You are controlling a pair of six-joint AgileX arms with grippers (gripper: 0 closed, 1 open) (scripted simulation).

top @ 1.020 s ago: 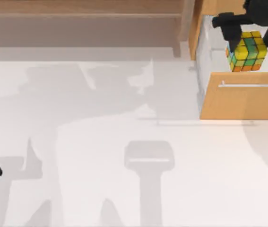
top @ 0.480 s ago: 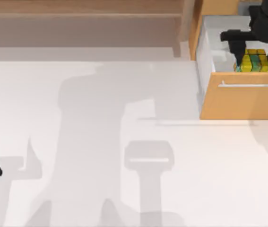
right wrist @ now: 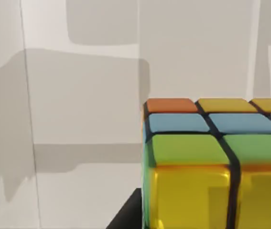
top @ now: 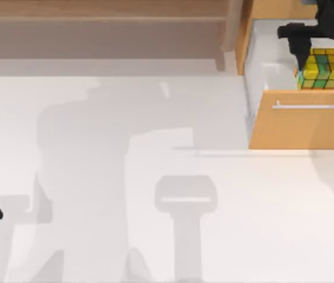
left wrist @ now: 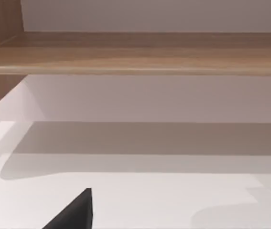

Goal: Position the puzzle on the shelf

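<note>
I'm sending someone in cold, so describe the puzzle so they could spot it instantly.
Find the orange-tan cabinet at the table's right side, its drawer pulled open. Inside the white drawer, at the right gripper, sits the puzzle, a small cube of yellow, green and blue squares.

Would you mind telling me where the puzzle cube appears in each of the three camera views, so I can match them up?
Top view: the puzzle sits at the upper right, inside the open drawer, under the right gripper.
Left wrist view: the puzzle is not in it; the shelf is.
Right wrist view: the puzzle is close up, against the white drawer wall.
Shared landmark: the white drawer interior, in the top and right wrist views.
</note>
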